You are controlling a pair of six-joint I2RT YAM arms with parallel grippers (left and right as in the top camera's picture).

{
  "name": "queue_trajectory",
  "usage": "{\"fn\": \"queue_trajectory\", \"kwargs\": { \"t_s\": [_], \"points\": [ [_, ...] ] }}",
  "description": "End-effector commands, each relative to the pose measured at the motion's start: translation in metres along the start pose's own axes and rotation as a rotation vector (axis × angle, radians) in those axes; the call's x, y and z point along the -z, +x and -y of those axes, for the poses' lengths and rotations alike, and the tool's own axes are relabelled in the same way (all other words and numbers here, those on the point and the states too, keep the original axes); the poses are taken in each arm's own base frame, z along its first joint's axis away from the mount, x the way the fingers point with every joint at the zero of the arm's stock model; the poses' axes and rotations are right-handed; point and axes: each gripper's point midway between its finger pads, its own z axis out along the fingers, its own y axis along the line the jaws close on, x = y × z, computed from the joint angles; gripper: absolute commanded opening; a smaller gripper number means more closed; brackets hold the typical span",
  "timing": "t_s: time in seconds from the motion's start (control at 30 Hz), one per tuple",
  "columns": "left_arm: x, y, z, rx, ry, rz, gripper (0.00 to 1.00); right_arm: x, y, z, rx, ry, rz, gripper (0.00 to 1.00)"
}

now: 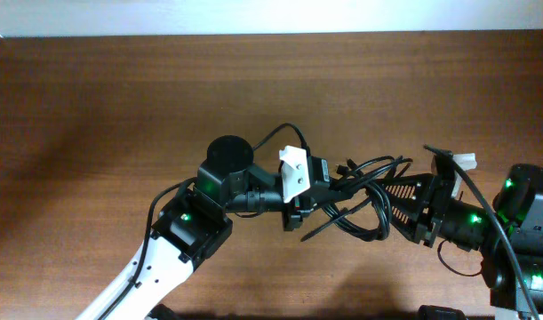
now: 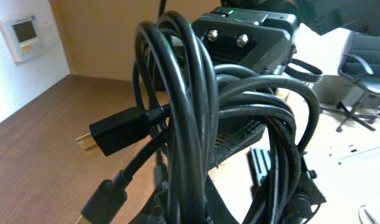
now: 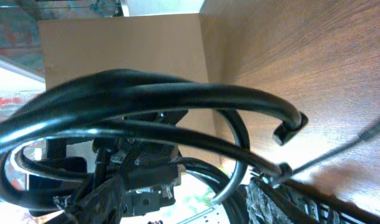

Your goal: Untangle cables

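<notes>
The cables (image 1: 364, 200) hang as one tangled black bundle between my two grippers above the table. In the left wrist view the loops (image 2: 190, 112) fill the middle, with two gold-tipped plugs (image 2: 109, 135) at the left. My left gripper (image 1: 317, 194) is shut on the bundle, its fingers (image 2: 196, 208) pressed round the strands. My right gripper (image 1: 397, 206) faces it, open, with loops (image 3: 165, 93) passing between its fingers and over the ribbed finger pad (image 3: 270, 199). A small plug end (image 3: 288, 127) sticks out to the right.
The brown wooden table (image 1: 120, 98) lies under both arms. Its far edge meets a pale wall (image 1: 271, 16). The thicker black arm wires run over the left arm (image 1: 271, 138) and the right arm (image 1: 484, 209).
</notes>
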Motion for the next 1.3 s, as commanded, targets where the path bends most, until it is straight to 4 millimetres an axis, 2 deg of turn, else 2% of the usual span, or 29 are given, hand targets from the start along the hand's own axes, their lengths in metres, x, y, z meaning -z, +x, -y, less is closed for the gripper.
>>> {"fn": "queue_trajectory", "kwargs": {
  "t_s": [0.0, 0.17, 0.27, 0.33, 0.53, 0.7, 0.8, 0.87, 1.03, 1.13, 1.27],
  "points": [
    [0.004, -0.007, -0.014, -0.035, -0.088, 0.008, 0.00, 0.003, 0.011, -0.014, 0.036, -0.044, -0.046, 0.57],
    [-0.002, -0.021, -0.007, -0.087, -0.075, 0.055, 0.00, 0.003, 0.012, -0.014, 0.037, -0.045, -0.047, 0.57],
    [-0.014, -0.017, -0.011, -0.089, -0.108, 0.046, 0.00, 0.003, 0.011, -0.014, 0.037, -0.043, -0.043, 0.57],
    [-0.026, -0.013, -0.006, -0.087, -0.082, 0.042, 0.00, 0.003, 0.011, -0.013, 0.037, -0.040, -0.040, 0.56],
    [-0.034, -0.022, 0.000, -0.110, -0.064, 0.082, 0.00, 0.003, 0.004, -0.009, 0.041, -0.015, -0.003, 0.34],
    [-0.033, -0.029, -0.001, -0.130, -0.071, 0.107, 0.00, 0.003, 0.001, -0.006, 0.038, 0.000, 0.018, 0.31],
    [-0.031, -0.029, -0.019, -0.074, -0.177, 0.105, 0.00, 0.003, 0.001, -0.006, 0.039, 0.000, 0.018, 0.32],
    [-0.031, -0.030, -0.019, -0.039, -0.174, 0.115, 0.00, 0.003, 0.001, -0.006, 0.039, 0.001, 0.018, 0.31],
    [-0.030, -0.039, -0.018, -0.019, -0.172, 0.150, 0.00, 0.003, 0.001, -0.006, 0.065, 0.001, 0.018, 0.19],
    [-0.030, -0.039, -0.017, -0.016, -0.163, 0.150, 0.00, 0.003, 0.000, -0.006, 0.092, 0.003, 0.020, 0.04],
    [-0.031, -0.039, -0.008, 0.004, -0.109, 0.149, 0.00, 0.003, -0.009, 0.000, 0.124, 0.040, 0.071, 0.04]
  ]
}}
